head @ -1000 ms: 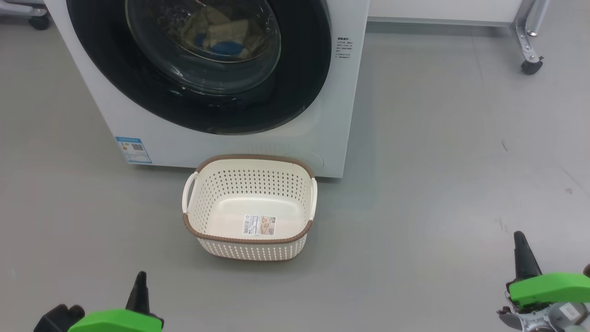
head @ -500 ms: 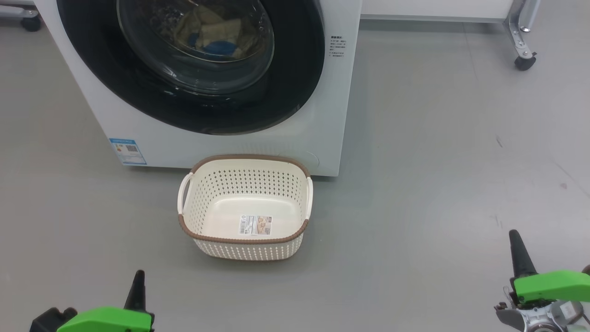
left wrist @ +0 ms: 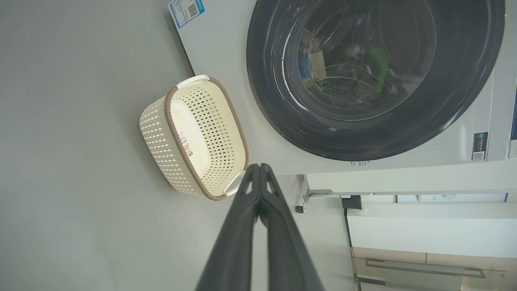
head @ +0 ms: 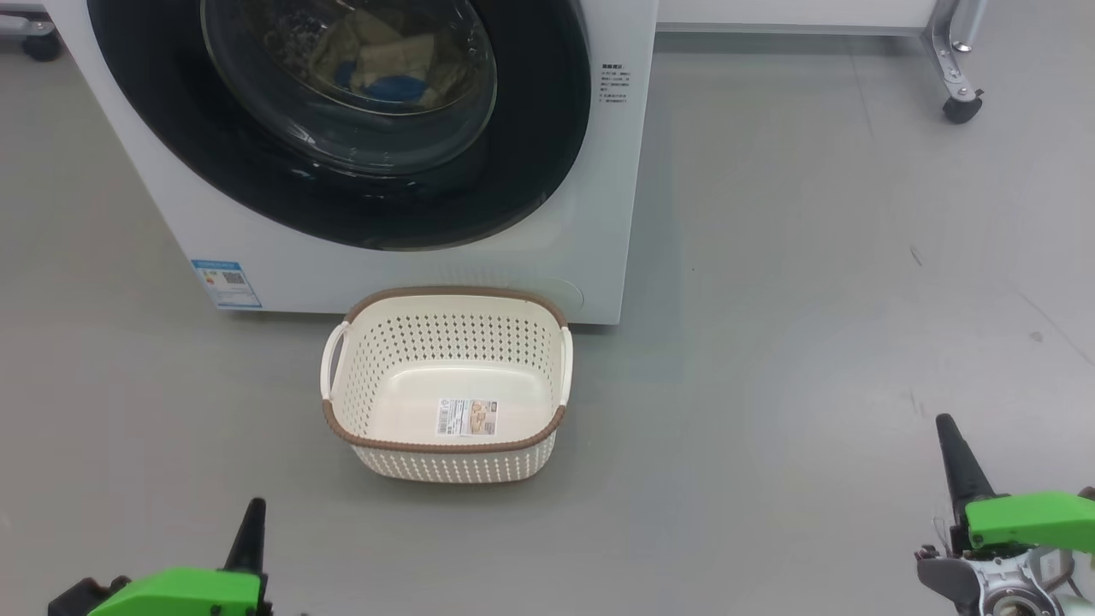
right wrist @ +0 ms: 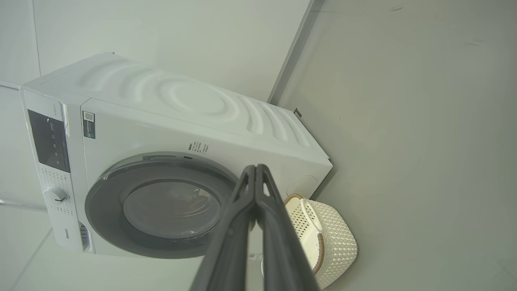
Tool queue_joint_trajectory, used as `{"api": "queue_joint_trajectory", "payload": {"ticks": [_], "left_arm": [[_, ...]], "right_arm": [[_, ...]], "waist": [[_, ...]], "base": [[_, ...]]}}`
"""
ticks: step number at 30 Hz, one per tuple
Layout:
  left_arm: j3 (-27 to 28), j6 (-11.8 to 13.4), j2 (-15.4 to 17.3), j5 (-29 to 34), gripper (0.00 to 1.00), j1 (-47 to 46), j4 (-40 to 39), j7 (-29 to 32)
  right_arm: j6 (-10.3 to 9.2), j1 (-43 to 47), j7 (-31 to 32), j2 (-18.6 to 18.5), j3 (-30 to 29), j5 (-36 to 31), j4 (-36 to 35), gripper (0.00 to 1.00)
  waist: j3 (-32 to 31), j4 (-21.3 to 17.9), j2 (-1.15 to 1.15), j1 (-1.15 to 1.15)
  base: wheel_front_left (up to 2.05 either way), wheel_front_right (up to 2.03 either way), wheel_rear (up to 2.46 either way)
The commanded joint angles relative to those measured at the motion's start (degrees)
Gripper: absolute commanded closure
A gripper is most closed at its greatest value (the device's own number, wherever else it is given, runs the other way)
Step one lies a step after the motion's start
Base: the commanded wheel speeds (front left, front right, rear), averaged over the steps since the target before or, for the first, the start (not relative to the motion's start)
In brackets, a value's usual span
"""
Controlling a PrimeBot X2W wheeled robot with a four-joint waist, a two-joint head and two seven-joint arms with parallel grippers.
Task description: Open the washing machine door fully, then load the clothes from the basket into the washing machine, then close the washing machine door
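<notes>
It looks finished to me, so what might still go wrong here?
The washing machine door looks closed over the clothes, but whether it latched cannot be seen; it might spring open. The empty basket stands on the floor just in front of the washing machine, so driving forward may knock it.

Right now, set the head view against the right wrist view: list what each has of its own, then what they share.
Head view's own: the left pincer, a castor, the label sticker inside the basket. Right wrist view's own: the control panel, the dial, the washing machine's ribbed side. Shared: the washing machine door, closed; the basket itself; the right pincer, shut.
</notes>
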Motion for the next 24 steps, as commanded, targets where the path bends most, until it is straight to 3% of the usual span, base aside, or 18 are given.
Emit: {"api": "queue_joint_trajectory", "payload": {"ticks": [1,24], "left_arm": [[2.20,-0.18,0.43,-1.59,1.00,-3.31,-2.25,0.58],[5.09,-0.22,0.23,-14.79,1.00,-3.83,-3.58,4.49]], "right_arm": [[-0.12,-3.26,0.70,-1.22,1.11,1.96,-2.26,1.00],[-0.16,-4.26,4.62,-1.45,2.19,17.45,-3.29,1.00]], "waist": [[0.03,-0.10,0.00,0.00],[0.36,-1.62,0.00,0.00]], "base": [[0.00,0.00,0.00],[0.00,0.00,0.00]]}}
